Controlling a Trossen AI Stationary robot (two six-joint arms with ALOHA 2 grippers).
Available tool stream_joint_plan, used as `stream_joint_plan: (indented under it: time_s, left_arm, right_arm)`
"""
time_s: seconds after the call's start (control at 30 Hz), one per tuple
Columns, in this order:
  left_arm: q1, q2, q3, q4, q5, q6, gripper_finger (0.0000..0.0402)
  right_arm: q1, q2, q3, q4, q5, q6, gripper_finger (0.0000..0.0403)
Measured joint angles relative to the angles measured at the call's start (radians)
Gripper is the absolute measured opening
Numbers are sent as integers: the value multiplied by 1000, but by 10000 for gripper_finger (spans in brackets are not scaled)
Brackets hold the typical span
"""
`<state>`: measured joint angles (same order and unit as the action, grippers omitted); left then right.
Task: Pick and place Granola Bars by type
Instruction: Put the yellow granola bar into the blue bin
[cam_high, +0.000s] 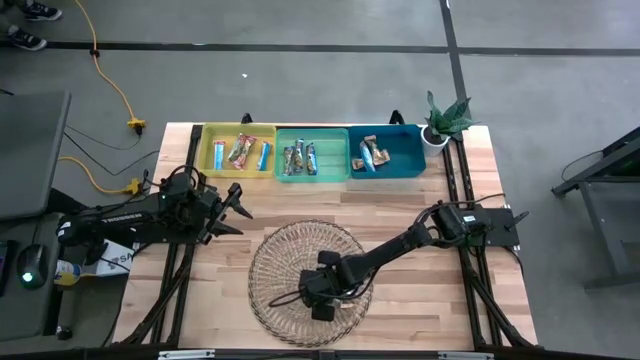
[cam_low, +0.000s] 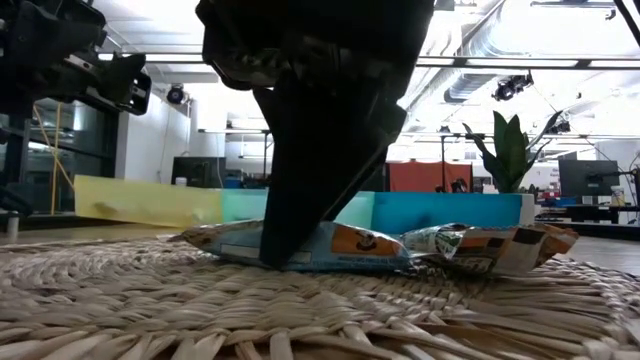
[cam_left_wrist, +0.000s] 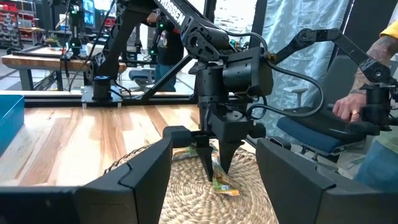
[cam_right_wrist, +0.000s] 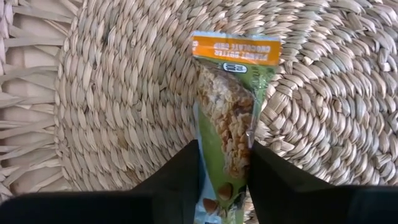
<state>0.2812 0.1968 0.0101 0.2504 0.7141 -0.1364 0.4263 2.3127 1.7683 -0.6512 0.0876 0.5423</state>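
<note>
Two granola bars lie on the round wicker plate (cam_high: 275, 250). One is green with an orange end (cam_right_wrist: 227, 106); the other is blue and white (cam_low: 340, 248) and lies partly under it. My right gripper (cam_high: 322, 298) reaches down onto the plate and is part open around the green bar. My left gripper (cam_high: 240, 208) waits open at the table's left, pointing level toward the plate. Further bars lie in the yellow (cam_high: 240, 152), green (cam_high: 310, 156) and teal (cam_high: 385, 152) bins at the far edge. My right gripper has the green bar's two long edges (cam_right_wrist: 241, 158) between its two fingers, not yet pinched, toward the end opposite the orange one. The fingers slant steeply down from the table's right side. The bar lies flat on the wicker plate. A blue strip (cam_right_wrist: 198, 199) shows beside one finger.
A potted plant (cam_high: 445, 118) stands at the far right corner beside the teal bin. Bare wooden tabletop (cam_high: 400, 200) lies between the bins and the plate. In the left wrist view a person's hand (cam_left_wrist: 348, 111) shows beyond the table.
</note>
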Motion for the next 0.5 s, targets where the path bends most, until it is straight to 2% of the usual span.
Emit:
stream_joint_plan:
  time_s: [0.27, 0.5]
  left_arm:
    - [0, 0, 0, 0, 0, 0, 230]
    - [0, 0, 0, 0, 0, 0, 230]
  right_arm:
    - [-1, -11, -3, 0, 9, 0, 75]
    - [-6, -50, -7, 1, -10, -22, 68]
